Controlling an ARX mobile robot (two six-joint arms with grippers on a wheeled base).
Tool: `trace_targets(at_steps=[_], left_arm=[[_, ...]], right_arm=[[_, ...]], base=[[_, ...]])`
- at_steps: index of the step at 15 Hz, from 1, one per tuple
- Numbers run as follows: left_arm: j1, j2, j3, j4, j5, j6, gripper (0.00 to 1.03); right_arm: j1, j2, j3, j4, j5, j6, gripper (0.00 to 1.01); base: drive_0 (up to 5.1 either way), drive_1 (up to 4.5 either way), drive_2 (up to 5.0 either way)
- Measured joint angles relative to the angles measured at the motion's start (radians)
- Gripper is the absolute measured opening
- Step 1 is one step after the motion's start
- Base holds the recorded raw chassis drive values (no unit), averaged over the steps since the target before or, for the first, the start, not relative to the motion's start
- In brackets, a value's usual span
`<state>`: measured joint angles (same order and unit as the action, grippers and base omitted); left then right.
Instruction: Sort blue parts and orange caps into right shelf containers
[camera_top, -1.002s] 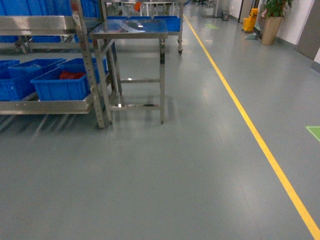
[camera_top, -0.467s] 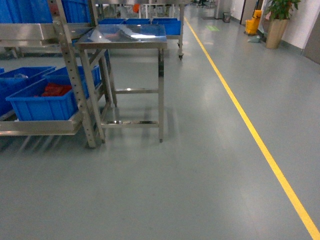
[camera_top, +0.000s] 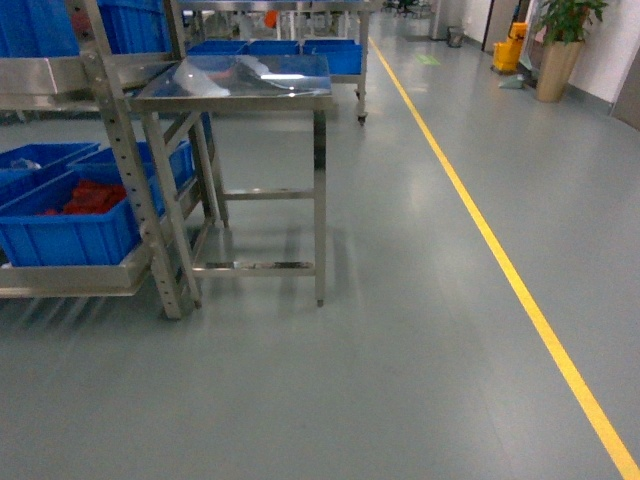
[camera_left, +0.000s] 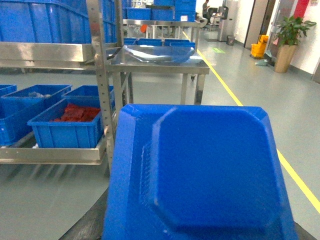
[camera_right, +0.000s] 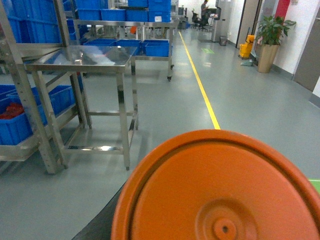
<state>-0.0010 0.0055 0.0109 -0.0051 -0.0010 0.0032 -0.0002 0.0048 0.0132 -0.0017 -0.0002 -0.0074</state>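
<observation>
Jaws of both arms are out of sight, so I cannot tell their state; a blue part (camera_left: 210, 175) fills the left wrist view, an orange cap (camera_right: 220, 190) the right; since 1 second ago the shelf crates (camera_top: 70, 225) have slid left and nearer, so the base is closing in.

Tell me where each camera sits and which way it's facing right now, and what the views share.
Head: rides high, slants down the aisle at the steel table; no robot body shows.
Left wrist: faces forward over a blue part filling the foreground; gripper unseen.
Right wrist: faces forward over an orange cap; gripper unseen.
Shared: all three show the table, the yellow floor line and the crate of red pieces.
</observation>
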Motion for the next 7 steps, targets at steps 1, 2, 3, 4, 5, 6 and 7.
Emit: trace_targets(at_steps=[1,2,3,4,5,6,7], left_arm=[[0.000,0.000,0.000,-0.004,0.001,0.000,0.42],[0.000,0.000,0.000,0.000,-0.002,0.000,0.42],[0.000,0.000,0.000,-0.003,0.000,0.000,0.42],[0.000,0.000,0.000,0.002,0.001,0.000,0.42],[0.000,0.000,0.000,-0.003,0.000,0.000,0.42],[0.000,0.000,0.000,0.002,0.000,0.000,0.42],[0.000,0.000,0.000,-0.005,0.001,0.000,0.42]], right_arm=[[0.000,0.000,0.000,-0.007,0.000,0.000,0.43],[0.000,0.000,0.000,-0.002,0.000,0.000,0.43],[0.000,0.000,0.000,-0.006,0.000,0.000,0.43],[0.000,0.000,0.000,-0.003,0.000,0.000,0.43],[0.000,0.000,0.000,-0.005,0.000,0.000,0.43],[0.000,0.000,0.000,-0.004,0.000,0.000,0.43],[0.000,0.000,0.000,-0.007,0.000,0.000,0.43]], base=[[0.0,4.33,-4.3],[0.0,4.33,-4.3],[0.0,4.33,-4.3],[0.0,4.33,-4.3],[0.0,4.33,-4.3],[0.0,4.33,-4.3],[0.0,4.33,-4.3]])
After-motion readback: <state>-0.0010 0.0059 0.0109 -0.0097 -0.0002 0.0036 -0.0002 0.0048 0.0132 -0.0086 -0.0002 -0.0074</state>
